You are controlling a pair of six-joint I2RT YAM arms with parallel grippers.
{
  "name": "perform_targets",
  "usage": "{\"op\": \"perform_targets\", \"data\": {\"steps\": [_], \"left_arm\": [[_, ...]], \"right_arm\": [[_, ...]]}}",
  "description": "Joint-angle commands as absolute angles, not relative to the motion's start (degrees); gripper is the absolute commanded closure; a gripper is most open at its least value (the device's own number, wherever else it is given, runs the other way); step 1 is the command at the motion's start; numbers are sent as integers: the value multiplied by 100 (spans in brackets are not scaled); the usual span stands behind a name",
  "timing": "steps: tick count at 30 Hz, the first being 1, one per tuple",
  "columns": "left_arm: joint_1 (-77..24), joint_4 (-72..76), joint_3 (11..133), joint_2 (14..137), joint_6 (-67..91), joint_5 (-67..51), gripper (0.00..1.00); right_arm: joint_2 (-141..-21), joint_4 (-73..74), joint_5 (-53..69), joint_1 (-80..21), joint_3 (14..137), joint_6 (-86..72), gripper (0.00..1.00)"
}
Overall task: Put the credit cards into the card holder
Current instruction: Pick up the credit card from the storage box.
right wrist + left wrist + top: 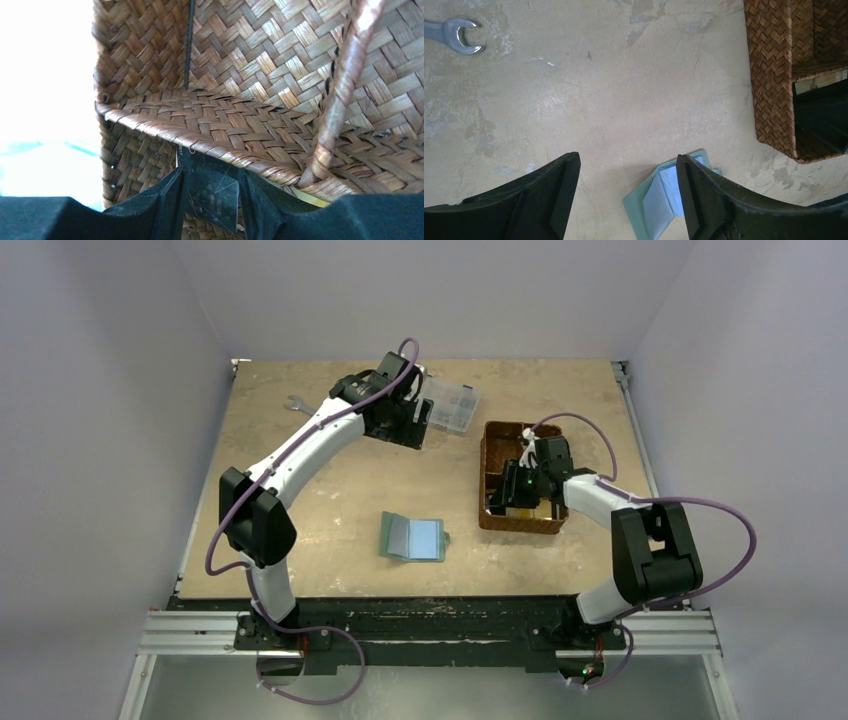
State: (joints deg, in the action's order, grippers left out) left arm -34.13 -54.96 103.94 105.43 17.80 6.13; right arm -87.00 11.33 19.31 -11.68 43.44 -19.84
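Note:
The card holder (413, 537) lies open on the table, sage green with pale blue pockets up; it also shows in the left wrist view (664, 200), partly behind a finger. My left gripper (403, 428) (625, 159) is open and empty, high above the table near the back. My right gripper (522, 490) (212, 175) is down inside the brown woven basket (497, 445). Its jaws stand partly open, either side of a dark card (217, 192) leaning under one of the basket's dividers. A yellow card edge (311, 197) shows beside it. A whitish card edge (819, 81) shows in the basket.
A clear plastic compartment box (450, 405) stands at the back next to my left gripper. A metal wrench (295, 404) (455, 35) lies at the back left. The basket's dividers crowd my right gripper.

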Motion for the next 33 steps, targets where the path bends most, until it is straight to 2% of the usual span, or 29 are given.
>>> {"op": "perform_targets", "data": {"steps": [1,4,18,22,24,27,33], "left_arm": [[-3393,-5431,10388,10358,1715,592,25],[-3390,-5428,10427,10392,1708,577,25],[-3390,-5453,10434,10415,1701,603,25],[-3392,-5452,10433,10415,1689,590,25],[-3388,-5442,10429,10407,1688,601,25],[-3392,-5432,10413,10398,1694,579,25],[-3391,-5219,10104,10231,1830,491,25]], "right_arm": [[-8549,710,2713,-1219,4317,-1854,55],[-8522,641,2860,-1222,4307,-1803,61],[-8608,565,2917,-1222,4387,-1749,77],[-8547,689,2736,-1222,4407,-1852,92],[-8402,897,2505,-1216,4443,-1929,96],[-8062,1266,2080,-1213,4558,-2006,100],[-7572,1689,1678,-1213,4666,-1943,100]]}}
